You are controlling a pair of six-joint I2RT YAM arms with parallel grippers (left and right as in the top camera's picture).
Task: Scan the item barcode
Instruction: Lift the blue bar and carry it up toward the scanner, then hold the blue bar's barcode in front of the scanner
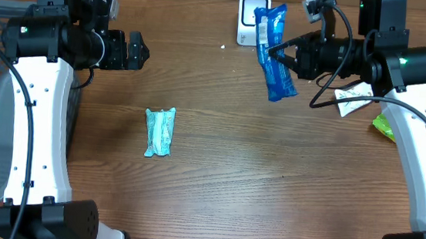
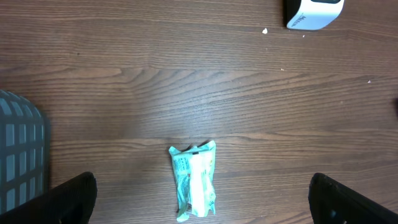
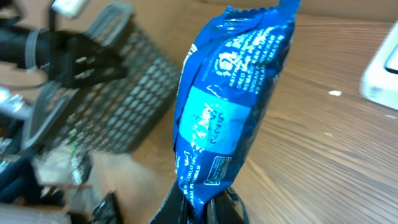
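Blue foil packet [image 3: 230, 106], light, soft and probably slippery, hangs pinched around its middle in the clamped right tool [image 3: 205, 208] above the bench [image 1: 270, 179] beside the scanner [image 1: 246, 18]; left tool [image 1: 140, 51] gapes empty.

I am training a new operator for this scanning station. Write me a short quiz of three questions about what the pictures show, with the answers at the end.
1. Fill the gap: the teal packet lies flat on the ____, and no arm touches it.
2. True or false: the left end effector is open and holds nothing.
3. Choose one: the right end effector is shut on A) the teal packet, B) the blue packet, C) nothing.

Key: 1 table; 2 true; 3 B.
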